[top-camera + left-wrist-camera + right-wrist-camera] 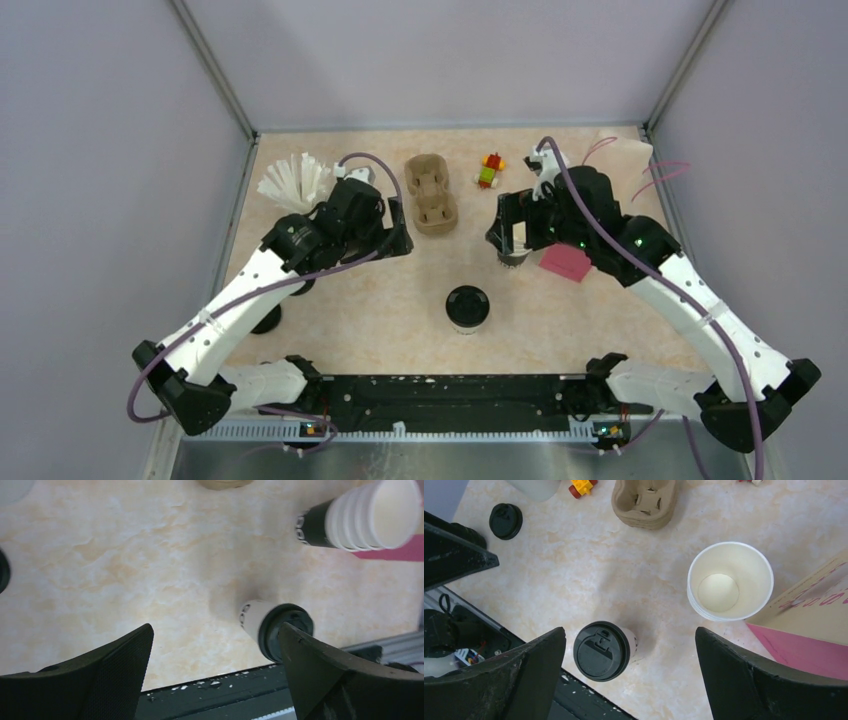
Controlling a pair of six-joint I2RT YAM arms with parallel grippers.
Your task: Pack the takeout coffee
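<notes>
You've got the table (380,300) laid out, but the packing proper isn't started, by my read. Pulp tray (431,193) sits at the far side w/ both holes empty. Cup stack (730,580) stands open and unlidded, just beside the pink and cream paper bag. One lidded cup (467,308) stands upright on bare table, mid-front, well apart from the tray. A loose lid (505,521) lies flat on the L side of the table.

So I'd say: one coffee capped, none seated. Left to do is at least moving that cup into a tray hole. Whether a 2nd cup gets pulled from the stack and lidded, the task line doesn't say.

Pose: your left arm (250,285) reaches fwd and inward, its wrist ending just L of the tray. Your right arm (690,290) mirrors it, wrist over the cup stack.

Left gripper (215,635) is spread wide, nothing between its fingers. Its cam looks down across the table at the lidded cup.

Right gripper (629,640) is wide too, and empty. The lidded cup shows below it betw. the fingers, the stack off by the R finger. No contact w/ either that I can see.
</notes>
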